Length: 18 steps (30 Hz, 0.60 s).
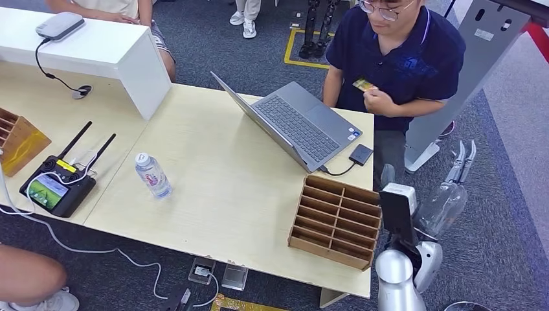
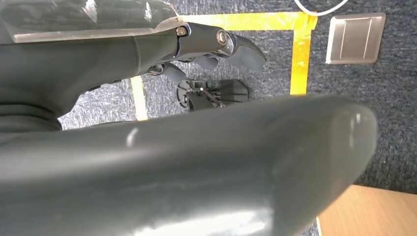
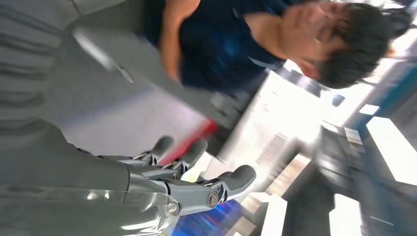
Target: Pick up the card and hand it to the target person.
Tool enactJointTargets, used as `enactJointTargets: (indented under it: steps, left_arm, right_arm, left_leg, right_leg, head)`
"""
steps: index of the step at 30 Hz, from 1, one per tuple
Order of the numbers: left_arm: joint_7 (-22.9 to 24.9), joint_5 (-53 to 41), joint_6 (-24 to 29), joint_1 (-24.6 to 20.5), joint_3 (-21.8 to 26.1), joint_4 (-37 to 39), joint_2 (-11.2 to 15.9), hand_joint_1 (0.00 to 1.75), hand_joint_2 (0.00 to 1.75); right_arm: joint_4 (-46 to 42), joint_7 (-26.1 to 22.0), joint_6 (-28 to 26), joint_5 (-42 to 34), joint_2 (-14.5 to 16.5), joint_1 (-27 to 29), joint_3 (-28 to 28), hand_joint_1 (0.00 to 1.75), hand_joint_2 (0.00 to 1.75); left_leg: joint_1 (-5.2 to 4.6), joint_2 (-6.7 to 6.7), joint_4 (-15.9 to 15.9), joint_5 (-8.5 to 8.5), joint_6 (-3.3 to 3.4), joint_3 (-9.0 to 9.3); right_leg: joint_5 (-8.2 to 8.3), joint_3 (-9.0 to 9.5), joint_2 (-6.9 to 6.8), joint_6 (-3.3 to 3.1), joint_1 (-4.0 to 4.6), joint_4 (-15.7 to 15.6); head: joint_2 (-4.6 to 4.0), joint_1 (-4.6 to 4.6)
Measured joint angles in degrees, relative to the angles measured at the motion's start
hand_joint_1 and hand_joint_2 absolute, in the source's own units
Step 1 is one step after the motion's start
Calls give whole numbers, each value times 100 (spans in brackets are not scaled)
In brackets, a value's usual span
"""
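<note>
The small yellowish card [image 1: 362,84] is pinched in the raised hand of a person [image 1: 404,58] in a navy polo, who stands at the far right corner of the table. My right hand [image 1: 461,163] is lifted beside the table's right end, below that person, fingers stretched out and holding nothing. In the right wrist view my right hand [image 3: 196,179] shows spread fingers with the person [image 3: 231,44] blurred beyond them. My left hand [image 2: 206,46] hangs over grey carpet with yellow tape, fingers apart from the thumb, nothing in it.
On the light wooden table [image 1: 220,194] stand a wooden slotted organizer [image 1: 336,220] near its right front corner, an open laptop [image 1: 294,123], a black drive [image 1: 360,154], a water bottle [image 1: 153,175] and a controller with antennas [image 1: 57,184]. Other people sit at the back and front left.
</note>
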Motion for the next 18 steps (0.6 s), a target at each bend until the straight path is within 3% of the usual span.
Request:
enactJointTargets:
  steps: [4,8,10,13,18]
  left_arm:
    - [38,91,47,3,25,0,24,0,0]
    - [113,172,83,13,41,0,63,0,0]
    - [137,194,85,19,41,0,80,0,0]
    - [140,203,78,22,40,0,86,0,0]
    - [140,208,68,34,41,0,89,0,0]
  right_arm:
    - [6,894,0,-1853,-471,-1,974,0,175]
    - [-480,966,109,-4448,-1219,160,1793,0,175]
    - [-704,847,368,-5306,-1474,319,1967,0,175]
    - [-968,683,960,-5977,-1829,549,2142,0,175]
    - [-1362,646,1576,-6225,-2384,813,2385,0,175]
  left_leg:
    - [0,-1,1,0,0,-2]
    - [0,0,2,-1,0,-3]
    - [0,0,2,-2,0,-4]
    - [0,-1,2,-3,1,-4]
    - [0,-1,2,-3,1,-3]
  right_leg:
    - [0,-4,-2,0,0,-1]
    - [0,-6,-1,0,-1,-5]
    - [0,-7,1,0,-1,-7]
    - [0,-7,0,1,-1,-9]
    - [0,-6,1,1,0,-9]
  head:
    - [0,-2]
    - [0,1]
    - [0,0]
    - [0,-3]
    - [0,-2]
